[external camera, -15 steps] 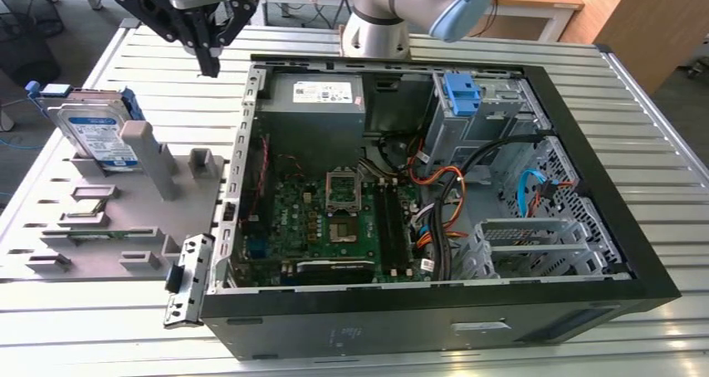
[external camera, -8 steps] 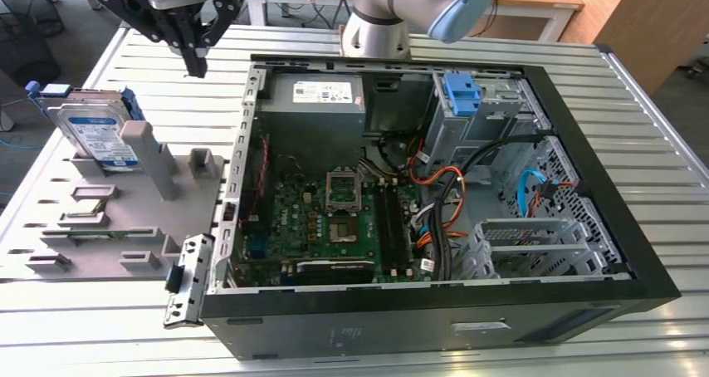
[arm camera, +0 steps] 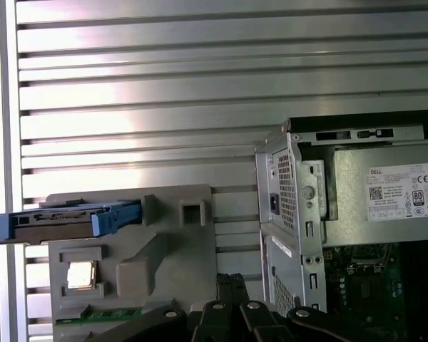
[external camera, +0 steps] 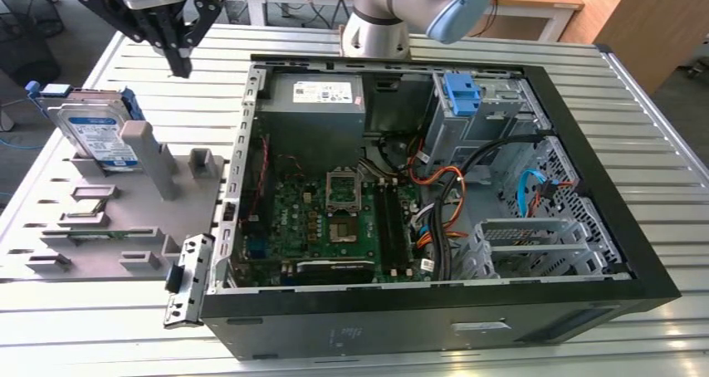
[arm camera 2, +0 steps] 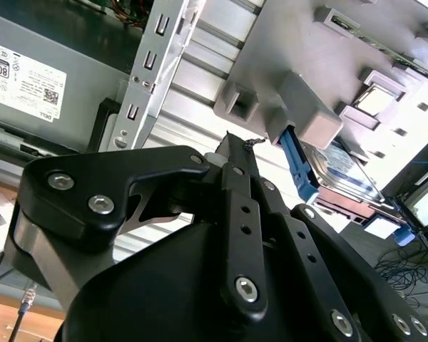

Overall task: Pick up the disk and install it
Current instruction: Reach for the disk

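The disk stands on edge in the grey rack, off to the exterior view's left of the open computer case. It is neither picked up nor installed, so the whole job remains. The fingers hang over the tabletop just outside the case's far corner, pressed together, empty and touching nothing. Inside the case, a blue bracket sits on the drive cage.
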`<state>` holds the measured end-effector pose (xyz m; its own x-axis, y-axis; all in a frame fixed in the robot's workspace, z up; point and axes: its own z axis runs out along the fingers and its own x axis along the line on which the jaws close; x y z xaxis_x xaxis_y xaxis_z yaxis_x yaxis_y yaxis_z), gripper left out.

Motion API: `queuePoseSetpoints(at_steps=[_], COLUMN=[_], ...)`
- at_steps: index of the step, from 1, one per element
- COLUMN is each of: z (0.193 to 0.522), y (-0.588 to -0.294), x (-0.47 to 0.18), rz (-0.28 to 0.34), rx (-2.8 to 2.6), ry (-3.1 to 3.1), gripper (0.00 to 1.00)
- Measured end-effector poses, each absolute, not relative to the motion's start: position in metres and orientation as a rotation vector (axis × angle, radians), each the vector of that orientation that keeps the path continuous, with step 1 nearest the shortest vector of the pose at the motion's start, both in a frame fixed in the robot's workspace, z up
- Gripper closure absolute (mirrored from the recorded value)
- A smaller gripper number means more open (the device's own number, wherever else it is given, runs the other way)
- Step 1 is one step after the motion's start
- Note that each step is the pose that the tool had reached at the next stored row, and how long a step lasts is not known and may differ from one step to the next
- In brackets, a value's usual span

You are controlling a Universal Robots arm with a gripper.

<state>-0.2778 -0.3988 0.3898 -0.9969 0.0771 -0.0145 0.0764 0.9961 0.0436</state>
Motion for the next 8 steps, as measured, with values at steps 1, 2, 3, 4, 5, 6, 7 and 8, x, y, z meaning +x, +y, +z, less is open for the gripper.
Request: queuePoseSetpoints(at_steps=[1,2,3,4,5,6,7,8], z=[0.390,0.390,0.389,0.389,0.389,0.389,0.388,0.388], y=[-0.399,-0.399,-0.399,-0.399,-0.399,-0.399,-0.399,-0.399], x=[-0.280,-0.282,-0.284,-0.286,-0.288,-0.290,-0.292,-0.294], rz=[0.067,0.067,0.067,0.067,0.067,0.067,0.067,0.067], rx=[0.120,0.120,0.120,0.120,0.120,0.120,0.120,0.120], ry=[3.122,3.122,3.122,3.122,3.122,3.122,3.122,3.122], gripper=[0.89,0.89,0.89,0.89,0.89,0.89,0.89,0.89])
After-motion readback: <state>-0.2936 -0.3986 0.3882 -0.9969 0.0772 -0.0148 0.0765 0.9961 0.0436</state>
